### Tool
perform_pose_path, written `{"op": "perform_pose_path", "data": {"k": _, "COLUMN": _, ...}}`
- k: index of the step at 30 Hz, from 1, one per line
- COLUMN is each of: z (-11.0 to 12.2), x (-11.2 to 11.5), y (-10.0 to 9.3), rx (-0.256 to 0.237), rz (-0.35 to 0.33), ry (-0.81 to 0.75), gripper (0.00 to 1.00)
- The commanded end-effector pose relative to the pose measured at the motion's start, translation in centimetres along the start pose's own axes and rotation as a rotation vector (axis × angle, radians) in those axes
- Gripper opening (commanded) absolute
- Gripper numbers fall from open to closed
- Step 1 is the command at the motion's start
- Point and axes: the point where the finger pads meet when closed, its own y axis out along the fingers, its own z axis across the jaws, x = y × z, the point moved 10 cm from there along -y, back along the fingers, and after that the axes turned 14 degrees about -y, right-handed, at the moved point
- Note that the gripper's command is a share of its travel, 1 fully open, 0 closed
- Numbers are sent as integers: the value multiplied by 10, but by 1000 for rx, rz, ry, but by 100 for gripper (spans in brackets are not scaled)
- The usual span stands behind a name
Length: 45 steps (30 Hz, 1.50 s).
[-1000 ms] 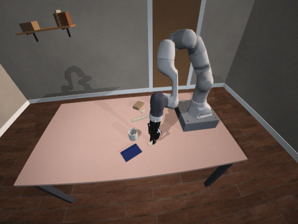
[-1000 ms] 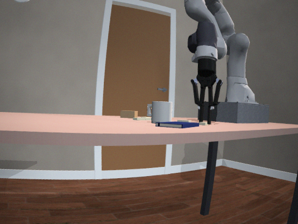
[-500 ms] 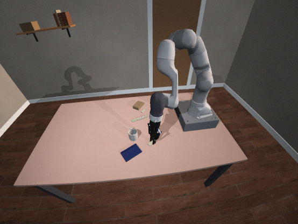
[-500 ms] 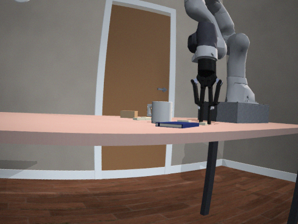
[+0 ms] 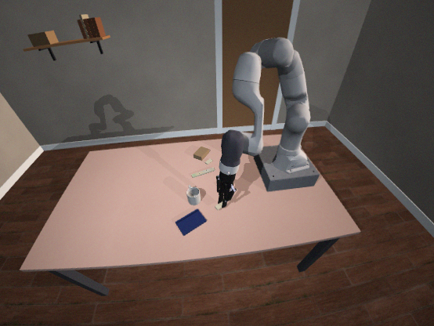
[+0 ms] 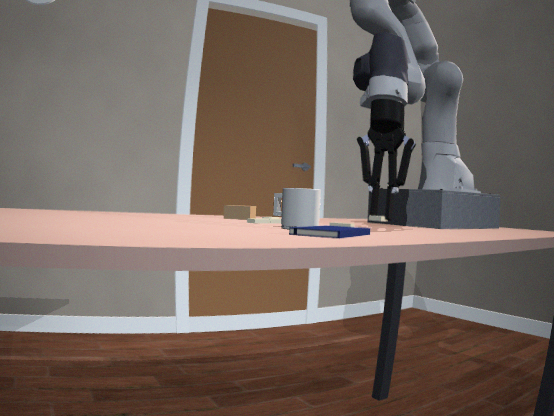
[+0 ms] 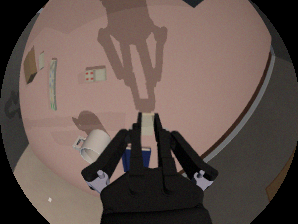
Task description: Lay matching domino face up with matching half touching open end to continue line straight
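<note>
Reporting on: the domino in the fingers and its way to the line.
Fingers [image 5: 222,204] [image 6: 380,219]: nearly shut, closed on the long sides of the pale domino [image 5: 218,207] [image 6: 378,218] [image 7: 147,126].
Held domino: at the fingertips, just above the surface [image 5: 117,215] [image 6: 150,232] [image 7: 200,75]; upper side plain, judged face-down.
Long axis: up and down the wrist frame, between the two fingertips.
Line of dominoes [image 5: 203,172] [image 6: 265,220] [image 7: 53,84]: well apart, toward the upper left of the top frame; end values not legible.
Face-up domino [image 6: 341,224] [image 7: 95,75]: between line and fingers in the wrist frame; red pips on the half toward the line, other half apparently blank.
Small domino [image 5: 208,161] [image 7: 41,60]: between the line and the tan block [image 5: 201,153] [image 6: 239,212] [image 7: 30,65]; face not readable.
Mug [image 5: 193,196] [image 6: 301,207] [image 7: 95,145]: upright, left of the fingers in the top frame; no contents made out.
Blue book [image 5: 190,222] [image 6: 352,231] [image 7: 136,160]: flat, lower left of the fingers in the top frame.
Step in hand, judged: raising the domino to turn it over.
Next move, judged: tilt it about its width, release clear of mug and book; a slip could drop it unturned.
</note>
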Motion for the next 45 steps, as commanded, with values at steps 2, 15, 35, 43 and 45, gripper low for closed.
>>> {"op": "perform_pose_path", "data": {"k": 2, "z": -1, "x": 3, "y": -18, "rx": 8, "rz": 2, "ry": -5, "gripper": 22}}
{"op": "perform_pose_path", "data": {"k": 15, "z": -3, "x": 9, "y": -57, "rx": 8, "rz": 2, "ry": -5, "gripper": 22}}
{"op": "perform_pose_path", "data": {"k": 35, "z": -4, "x": 13, "y": -92, "rx": 9, "rz": 2, "ry": -6, "gripper": 22}}
{"op": "perform_pose_path", "data": {"k": 43, "z": -5, "x": 14, "y": -96, "rx": 9, "rz": 2, "ry": -6, "gripper": 22}}
{"op": "perform_pose_path", "data": {"k": 45, "z": -5, "x": 14, "y": -96, "rx": 8, "rz": 2, "ry": -6, "gripper": 22}}
